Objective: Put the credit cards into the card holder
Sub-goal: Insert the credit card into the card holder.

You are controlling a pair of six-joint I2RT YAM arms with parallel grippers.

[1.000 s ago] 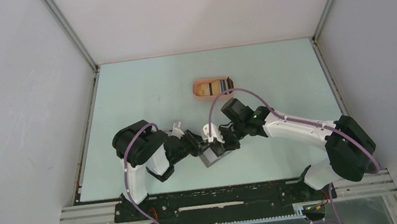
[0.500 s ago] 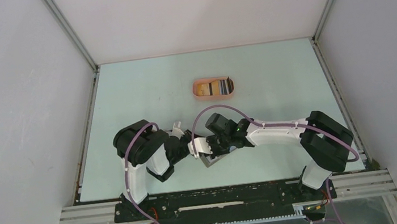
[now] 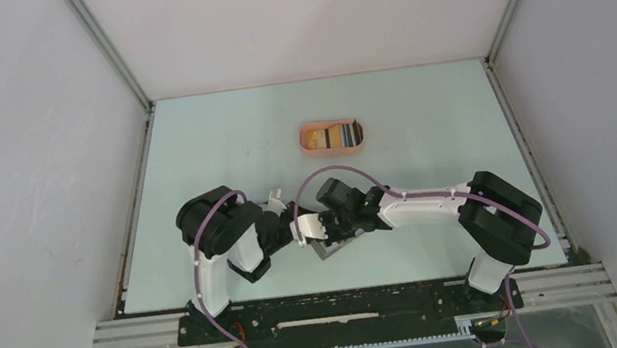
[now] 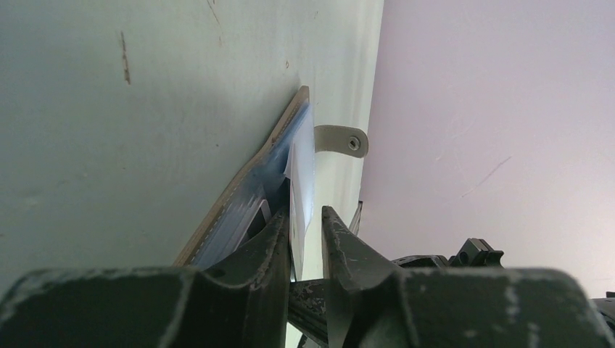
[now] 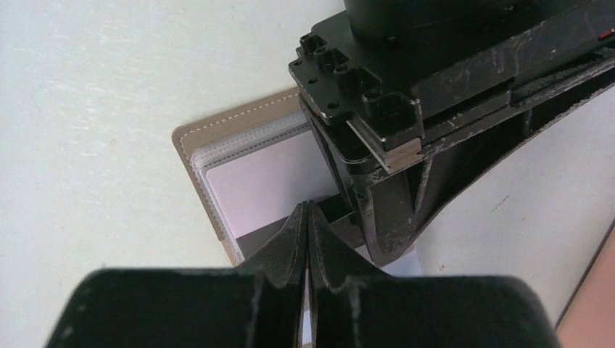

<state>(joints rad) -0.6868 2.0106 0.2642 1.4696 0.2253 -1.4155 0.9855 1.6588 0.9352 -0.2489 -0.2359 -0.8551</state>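
Pale green table (image 3: 196, 152) between white walls; both arms meet low at centre over the card holder (image 3: 330, 248).
Top view: the left arm (image 3: 214, 225) and right arm (image 3: 433, 203) converge on it, while the credit cards (image 3: 341, 136) lie in the pink tray (image 3: 308, 141) above centre. Left wrist: the left gripper (image 4: 304, 214), jaws narrow, pinches a thin pale sheet (image 4: 303, 167) standing up from the open holder; card or sleeve, I cannot tell. Right wrist: the right gripper (image 5: 308, 206), jaws pressed together, points at the holder at centre.
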